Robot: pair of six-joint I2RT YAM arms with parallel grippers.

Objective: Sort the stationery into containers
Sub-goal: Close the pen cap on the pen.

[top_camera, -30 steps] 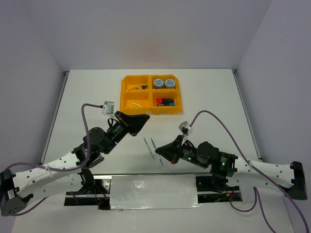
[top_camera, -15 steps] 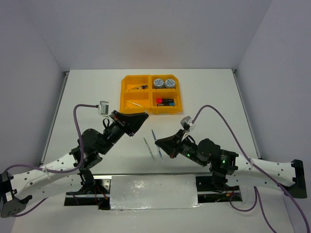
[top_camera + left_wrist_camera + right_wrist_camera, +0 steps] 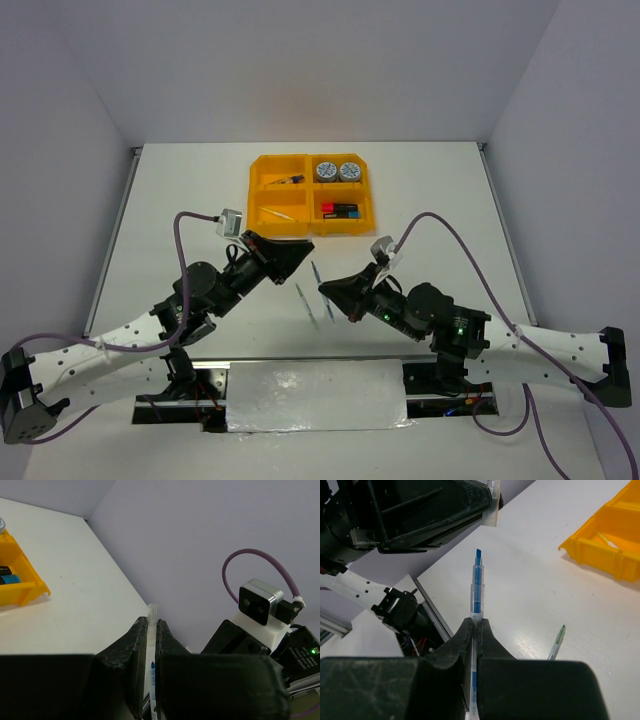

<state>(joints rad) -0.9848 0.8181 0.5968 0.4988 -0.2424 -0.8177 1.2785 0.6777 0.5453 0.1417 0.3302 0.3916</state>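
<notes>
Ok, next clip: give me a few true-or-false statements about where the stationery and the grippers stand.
1. Both tape rolls share one compartment of the tray. True.
2. The right gripper is open and empty. False: it is shut on a blue pen.
3. A pale pen lies on the table, outside the tray. True.
4. The highlighters lie loose on the table. False: they sit in the tray, beside the tape rolls' compartment.
5. The left gripper pinches a small clear piece. True.

You see an orange-yellow tray (image 3: 253,192) on the white counter (image 3: 430,190). Its tape rolls (image 3: 326,171) are blue-and-white patterned, and the highlighters (image 3: 340,210) are black with red and blue ends. The pen (image 3: 477,590) in the black right end effector (image 3: 474,622) is clear and blue-tipped. The cap (image 3: 152,611) in the black left end effector (image 3: 148,623) is clear.
</notes>
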